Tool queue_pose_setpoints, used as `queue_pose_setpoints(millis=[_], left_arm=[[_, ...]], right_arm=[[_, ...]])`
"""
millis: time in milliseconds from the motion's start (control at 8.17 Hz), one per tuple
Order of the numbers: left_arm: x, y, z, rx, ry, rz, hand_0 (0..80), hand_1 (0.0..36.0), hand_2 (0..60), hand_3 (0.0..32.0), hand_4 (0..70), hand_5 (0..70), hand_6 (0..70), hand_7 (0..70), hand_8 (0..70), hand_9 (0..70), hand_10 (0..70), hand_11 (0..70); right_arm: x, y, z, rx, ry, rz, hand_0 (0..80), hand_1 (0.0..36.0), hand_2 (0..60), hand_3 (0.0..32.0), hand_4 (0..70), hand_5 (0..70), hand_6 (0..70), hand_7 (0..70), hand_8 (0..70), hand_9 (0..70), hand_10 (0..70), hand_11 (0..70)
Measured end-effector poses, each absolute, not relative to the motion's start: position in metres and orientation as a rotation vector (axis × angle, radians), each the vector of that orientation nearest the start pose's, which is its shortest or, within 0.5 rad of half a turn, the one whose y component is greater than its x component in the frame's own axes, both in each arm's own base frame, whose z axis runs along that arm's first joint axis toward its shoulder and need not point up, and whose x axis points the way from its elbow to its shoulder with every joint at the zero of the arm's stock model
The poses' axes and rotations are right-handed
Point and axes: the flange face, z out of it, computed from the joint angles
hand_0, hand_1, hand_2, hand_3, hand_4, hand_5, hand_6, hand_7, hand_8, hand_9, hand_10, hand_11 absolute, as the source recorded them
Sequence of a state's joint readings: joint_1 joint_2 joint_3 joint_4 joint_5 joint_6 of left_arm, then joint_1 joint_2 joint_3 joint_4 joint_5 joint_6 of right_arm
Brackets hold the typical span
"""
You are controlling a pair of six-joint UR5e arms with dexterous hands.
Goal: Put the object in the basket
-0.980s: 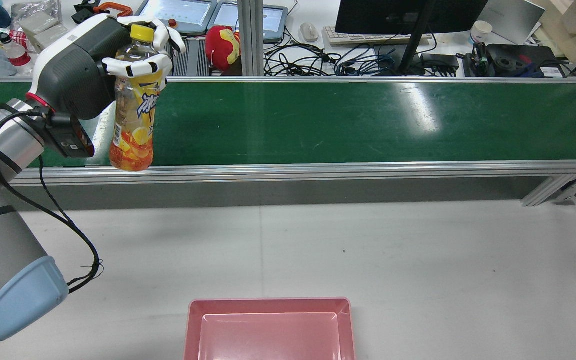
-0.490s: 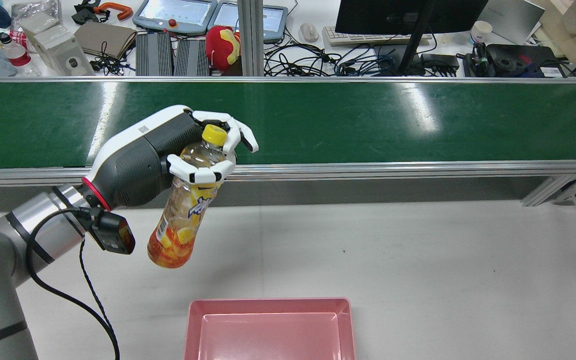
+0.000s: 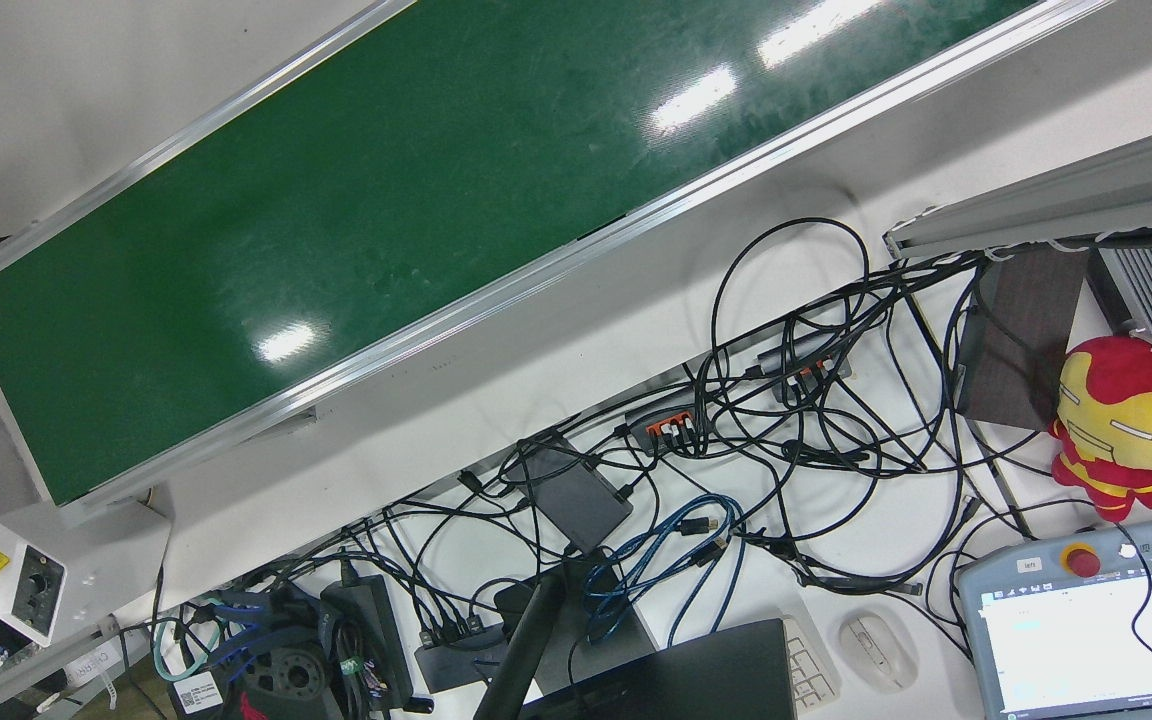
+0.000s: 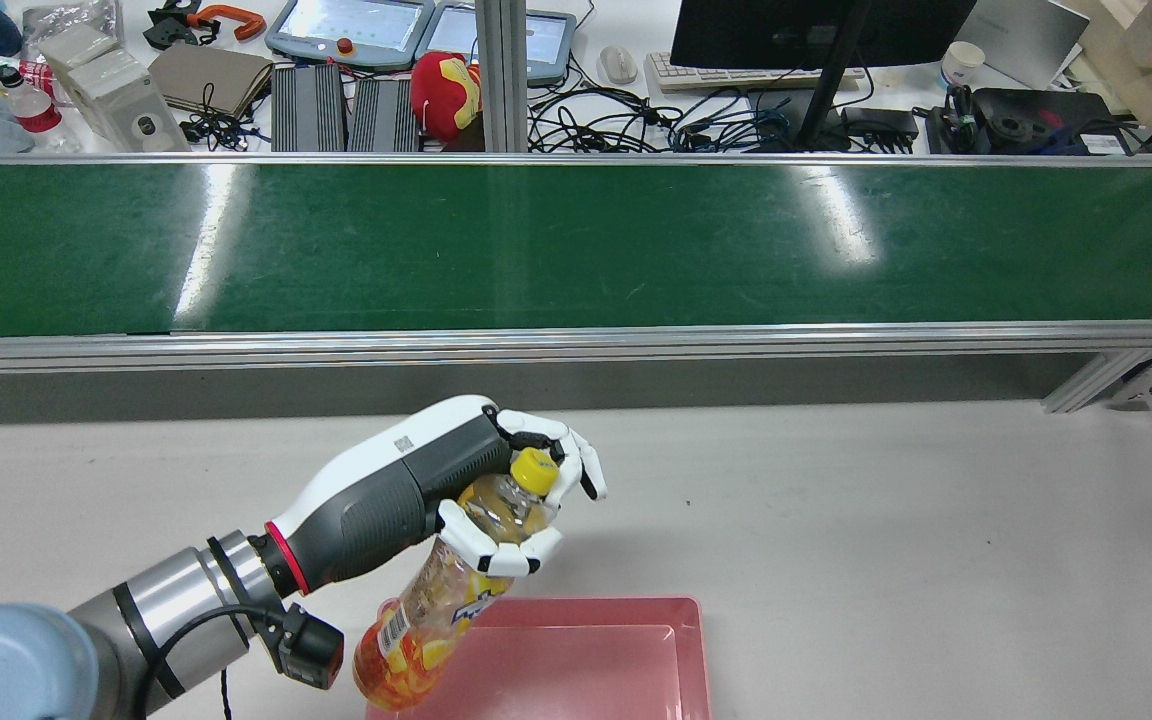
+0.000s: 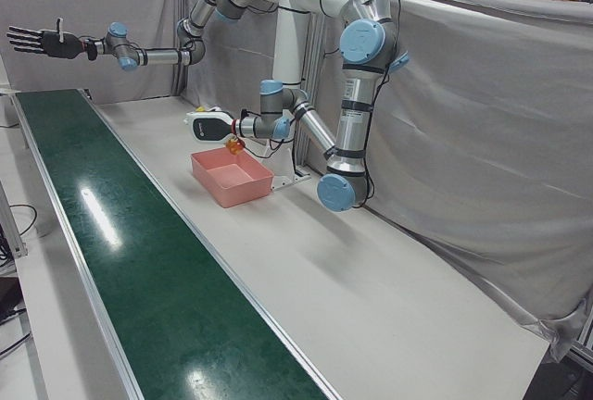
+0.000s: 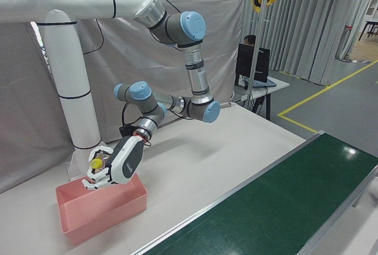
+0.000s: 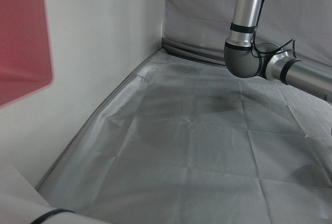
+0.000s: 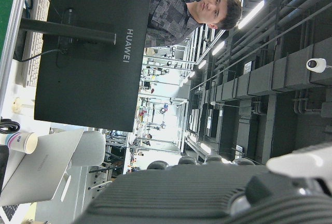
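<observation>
My left hand (image 4: 456, 480) is shut on a clear bottle (image 4: 426, 610) with a yellow cap and an orange-yellow label. It grips the bottle near the neck. The bottle hangs tilted, its base over the far left corner of the pink basket (image 4: 616, 603). The same hand (image 6: 115, 163) shows above the basket (image 6: 100, 208) in the right-front view, and again (image 5: 208, 125) beside the basket (image 5: 232, 178) in the left-front view. My right hand (image 5: 37, 42) is held high and far off, fingers spread, empty. The basket's inside looks empty.
A long green conveyor belt (image 4: 576, 240) with aluminium rails runs across the table beyond the basket. Behind it are monitors, cables, a red plush toy (image 4: 446, 90) and teach pendants. The white arm pedestal (image 6: 71, 90) stands behind the basket.
My left hand has carried the bottle from above the belt's left end down and toward me, to the basket's far left corner. The bottle has tilted from upright to slanted.
</observation>
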State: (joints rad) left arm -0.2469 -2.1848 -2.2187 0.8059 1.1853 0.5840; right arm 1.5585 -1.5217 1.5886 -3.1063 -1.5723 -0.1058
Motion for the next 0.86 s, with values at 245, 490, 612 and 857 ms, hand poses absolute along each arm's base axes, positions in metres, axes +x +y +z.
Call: queue_pose_setpoints(millis=[245,490,612,857], left_arm=[[0.454,-0.260,0.190,-0.545,2.094,-1.134,54.8,13.9,11.0,0.0,34.8,67.7,22.9,27.4,44.6,57.7,49.0,69.9],[0.459,-0.255,0.197,-0.524,2.045,-1.146,53.2,13.9,0.2,0.0,13.4,47.1,7.5,10.8,22.5,30.0,35.0,50.9],[0.456,-0.253,0.203,-0.500,2.001,-1.155,53.5,14.4,0.0,0.0,7.6,47.5,4.8,7.0,18.7,24.6,30.8,45.7],[0.461,-0.239,0.208,-0.501,1.951,-1.144,53.2,15.1,0.0,0.0,4.9,34.6,2.2,3.2,13.1,16.7,18.8,29.2]], right_arm=[[0.127,-0.523,0.651,-0.110,2.389,-2.159,0.0,0.0,0.0,0.0,0.0,0.0,0.0,0.0,0.0,0.0,0.0,0.0],[0.127,-0.523,0.651,-0.111,2.388,-2.159,0.0,0.0,0.0,0.0,0.0,0.0,0.0,0.0,0.0,0.0,0.0,0.0],[0.127,-0.523,0.651,-0.110,2.388,-2.160,0.0,0.0,0.0,0.0,0.0,0.0,0.0,0.0,0.0,0.0,0.0,0.0],[0.127,-0.523,0.651,-0.110,2.388,-2.159,0.0,0.0,0.0,0.0,0.0,0.0,0.0,0.0,0.0,0.0,0.0,0.0]])
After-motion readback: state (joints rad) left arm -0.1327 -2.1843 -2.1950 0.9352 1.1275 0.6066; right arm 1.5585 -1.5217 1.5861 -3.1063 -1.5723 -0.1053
